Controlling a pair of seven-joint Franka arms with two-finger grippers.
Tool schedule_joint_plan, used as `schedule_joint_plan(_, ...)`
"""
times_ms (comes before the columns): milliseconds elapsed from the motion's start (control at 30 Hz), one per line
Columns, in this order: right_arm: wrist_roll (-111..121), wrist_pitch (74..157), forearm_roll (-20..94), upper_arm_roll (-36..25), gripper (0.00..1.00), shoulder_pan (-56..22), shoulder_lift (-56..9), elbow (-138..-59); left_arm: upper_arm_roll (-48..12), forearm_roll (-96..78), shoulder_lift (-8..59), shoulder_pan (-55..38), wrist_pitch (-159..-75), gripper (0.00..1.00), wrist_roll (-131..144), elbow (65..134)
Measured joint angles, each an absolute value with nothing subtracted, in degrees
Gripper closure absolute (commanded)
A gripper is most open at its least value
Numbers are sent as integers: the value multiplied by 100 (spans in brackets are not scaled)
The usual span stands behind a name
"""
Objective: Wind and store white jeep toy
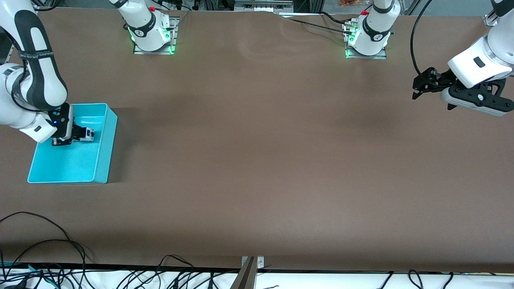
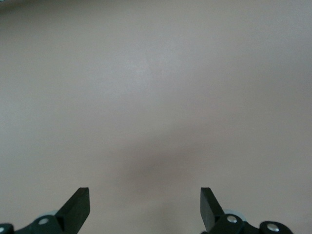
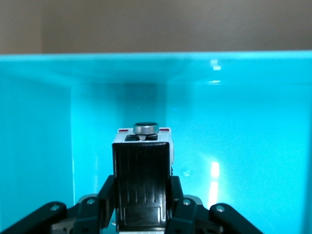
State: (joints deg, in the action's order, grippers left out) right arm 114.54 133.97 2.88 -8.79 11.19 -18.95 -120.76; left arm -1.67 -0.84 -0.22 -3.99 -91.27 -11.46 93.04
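The white jeep toy (image 1: 87, 134), white with a black roof, is held over the inside of the turquoise bin (image 1: 105, 154) at the right arm's end of the table. My right gripper (image 1: 78, 135) is shut on it. In the right wrist view the jeep toy (image 3: 142, 180) sits between the fingers (image 3: 106, 195), its black roof toward the camera, with the bin's walls (image 3: 243, 78) around it. My left gripper (image 1: 419, 86) is open and empty, up in the air over the bare table at the left arm's end; its fingertips (image 2: 78, 202) show only brown tabletop.
The brown table (image 1: 261, 160) stretches between the two arms. Cables (image 1: 60, 257) lie along the table's edge nearest the front camera. The two arm bases (image 1: 150, 28) stand at the table's edge farthest from the front camera.
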Motion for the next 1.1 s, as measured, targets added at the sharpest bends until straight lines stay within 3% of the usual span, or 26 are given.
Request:
schedule_joint_plan(167, 11561, 13722, 372, -884, 77, 1155, -1897, -12339, -167, -84, -22, -399, -9127, 0, -1146, 9304)
schedule_joint_plan(333, 11567, 13838, 415, -883, 56, 1159, -1941, -12449, -167, -84, -22, -399, -9127, 0, -1146, 9304)
schedule_joint_plan(400, 11567, 13858, 425, -883, 34, 1165, -1970, -12453, -167, -84, -22, -399, -9127, 0, -1146, 9304)
schedule_joint_plan(433, 11567, 13865, 431, -883, 8, 1167, -1982, -12453, -167, -84, -22, -399, -9127, 0, -1146, 9304)
schedule_joint_plan(467, 11567, 13870, 442, -883, 0, 1171, -2000, -12453, -167, -84, -22, -399, -9127, 0, -1146, 9304)
schedule_joint_plan(867, 11574, 13752, 472, -857, 0, 1173, -2019, -12391, -167, -84, -22, -399, -9127, 0, -1146, 9304)
schedule_joint_plan(1100, 11578, 12802, 474, -798, 0, 1164, -1837, -11772, -167, -84, -22, -399, -9127, 0, -1146, 9304)
